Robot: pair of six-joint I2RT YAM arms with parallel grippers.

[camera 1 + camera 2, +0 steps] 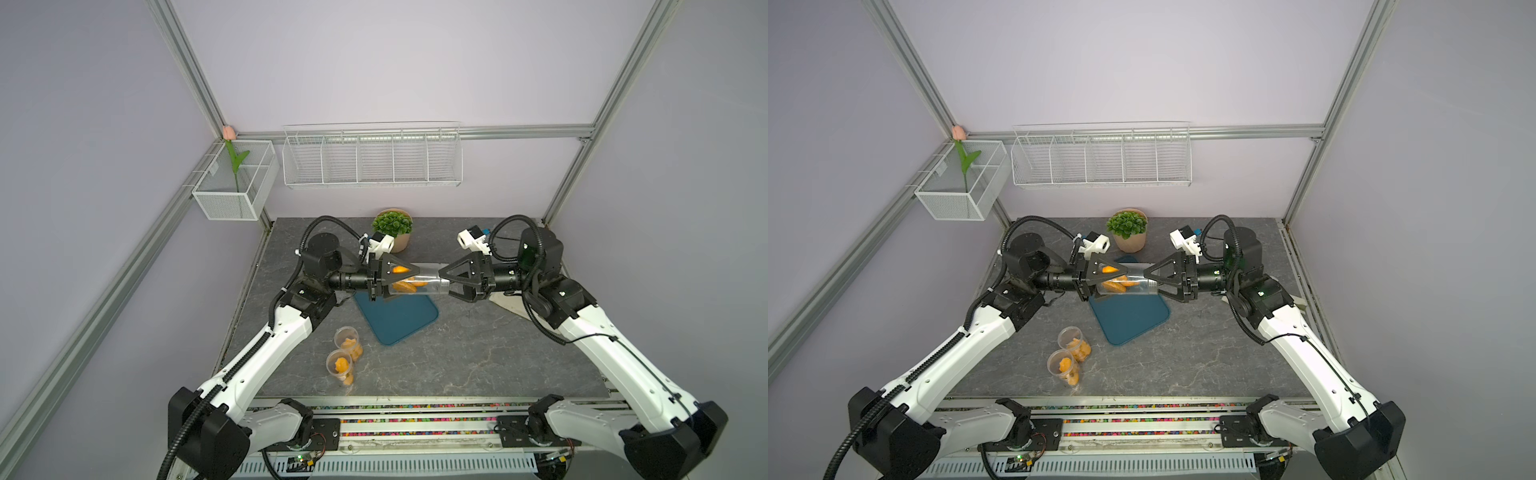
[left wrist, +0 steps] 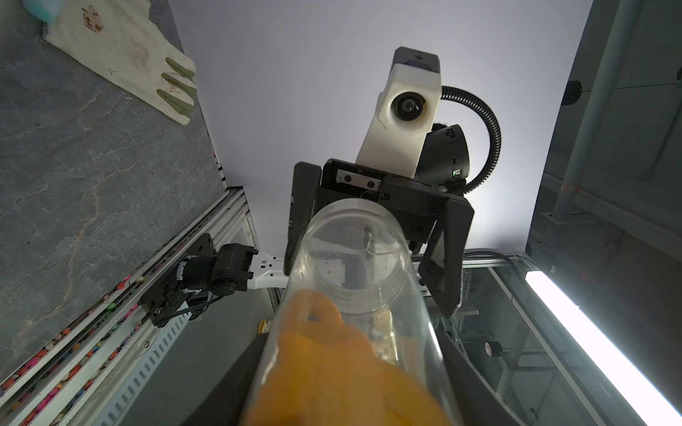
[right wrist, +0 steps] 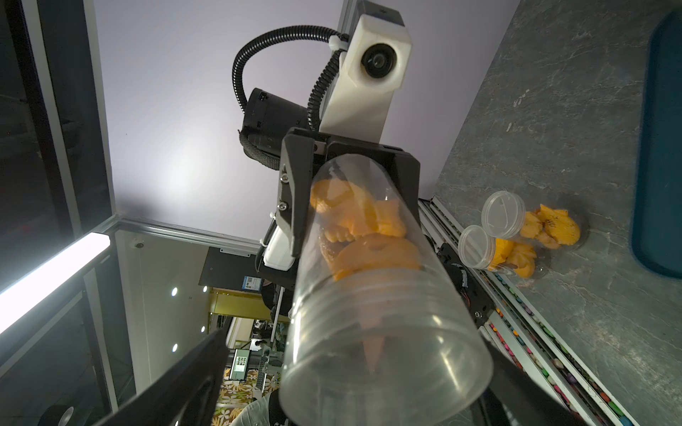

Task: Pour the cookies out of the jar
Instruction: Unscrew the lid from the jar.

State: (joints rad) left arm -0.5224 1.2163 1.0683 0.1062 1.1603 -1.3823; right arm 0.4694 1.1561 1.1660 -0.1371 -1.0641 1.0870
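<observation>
The jar [image 1: 428, 282] hangs on its side in the air, about level, over the 12 o'clock edge of the teal tray [image 1: 399, 328] on the bench [image 1: 478, 353]. The left tool [image 1: 401, 282] comes in from 9 o'clock and is clamped tight on that end of the jar. The cookies [image 1: 405, 286] are all inside, heaped orange against the clear wall at the left tool's end. The threaded end at 3 o'clock looks bare of them.

The right tool [image 1: 445, 284] reaches in from 3 o'clock with its jaws spread wide on either side of the threaded end. From the left wrist, one of its fingers [image 2: 443, 265] stands clear of the jar.

Two other jars [image 1: 347, 343] with orange pieces in them stand upright, just beside each other, at 7 o'clock from the tray. A potted plant [image 1: 392, 224] sits at 12 o'clock from the jar, near the bench's back edge.
</observation>
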